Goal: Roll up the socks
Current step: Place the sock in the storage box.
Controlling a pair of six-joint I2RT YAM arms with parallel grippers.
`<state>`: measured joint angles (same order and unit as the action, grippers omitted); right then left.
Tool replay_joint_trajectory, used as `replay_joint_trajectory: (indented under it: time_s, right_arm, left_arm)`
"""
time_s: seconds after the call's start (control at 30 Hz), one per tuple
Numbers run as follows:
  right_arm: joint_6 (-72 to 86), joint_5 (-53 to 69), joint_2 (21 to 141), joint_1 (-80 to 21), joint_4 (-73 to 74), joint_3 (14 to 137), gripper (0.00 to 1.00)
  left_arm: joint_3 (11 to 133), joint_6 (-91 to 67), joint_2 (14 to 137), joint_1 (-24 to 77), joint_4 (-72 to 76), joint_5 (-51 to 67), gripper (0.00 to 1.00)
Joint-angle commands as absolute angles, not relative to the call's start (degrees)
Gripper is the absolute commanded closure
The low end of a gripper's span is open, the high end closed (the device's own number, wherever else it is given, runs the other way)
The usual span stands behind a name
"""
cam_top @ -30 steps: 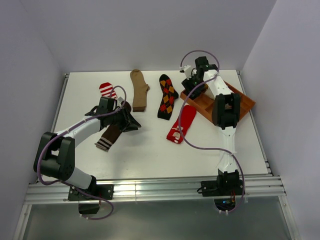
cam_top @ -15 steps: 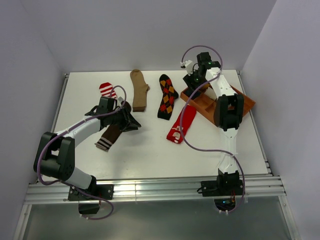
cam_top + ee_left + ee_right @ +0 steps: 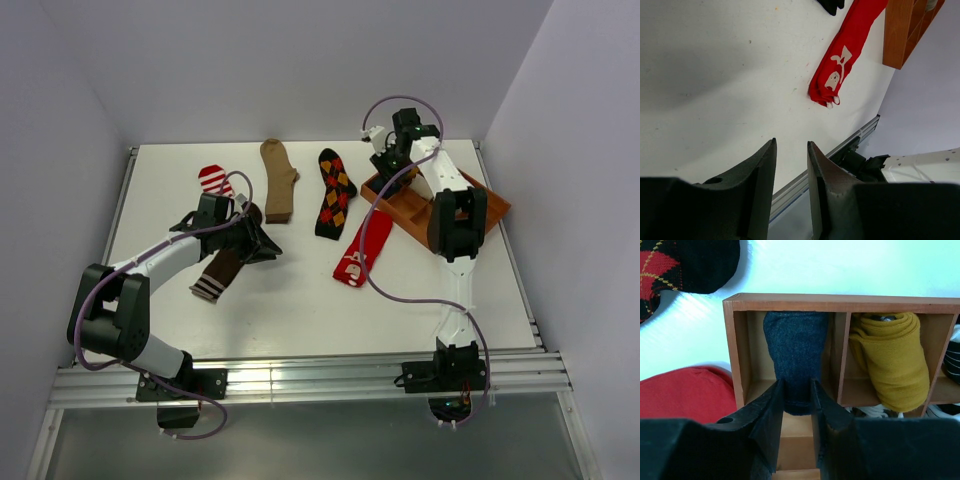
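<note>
My right gripper is closing over the end of a navy sock, which lies in the far-left compartment of the wooden tray. In the top view it is at the tray's far-left corner. My left gripper is slightly open and empty, low over the table. In the top view it is beside the dark brown sock with the striped cuff. The red-white striped sock, tan sock, black argyle sock and red sock with a picture lie flat.
A rolled yellow sock fills the compartment to the right of the navy one, with striped and white fabric in others. The argyle sock's toe and the red sock lie just outside the tray's left wall. A metal rail runs along the near edge.
My right gripper rose and swung toward the back over the tray's corner, then came down a little. The left arm and the loose socks have not moved.
</note>
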<state>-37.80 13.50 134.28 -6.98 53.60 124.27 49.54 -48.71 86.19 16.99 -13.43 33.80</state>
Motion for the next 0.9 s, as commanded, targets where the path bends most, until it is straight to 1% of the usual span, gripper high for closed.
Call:
replay_joint_trajectory:
  time_s: [0.0, 0.23, 0.57, 0.7, 0.87]
  right_arm:
    - [-38.3, 12.3, 134.4, -7.4, 54.7, 123.9, 0.67]
    - [-38.3, 12.6, 137.5, -7.4, 55.5, 123.7, 0.71]
    - [-38.3, 11.7, 138.4, -7.5, 55.6, 123.2, 0.72]
    - [-38.1, 12.0, 140.4, -7.6, 57.3, 124.8, 0.72]
    - [-37.5, 11.8, 139.2, -7.5, 57.3, 125.0, 0.72]
  left_arm:
    - [51.4, -47.0, 85.9, 16.8, -13.1, 34.8, 0.64]
    - [51.5, -47.2, 86.1, 16.8, -13.0, 34.8, 0.64]
    - [51.6, -47.5, 86.7, 16.8, -12.4, 34.9, 0.64]
    - [51.3, -47.7, 86.7, 16.8, -12.1, 35.0, 0.64]
    - [51.4, -47.5, 86.4, 16.9, -12.5, 35.1, 0.64]
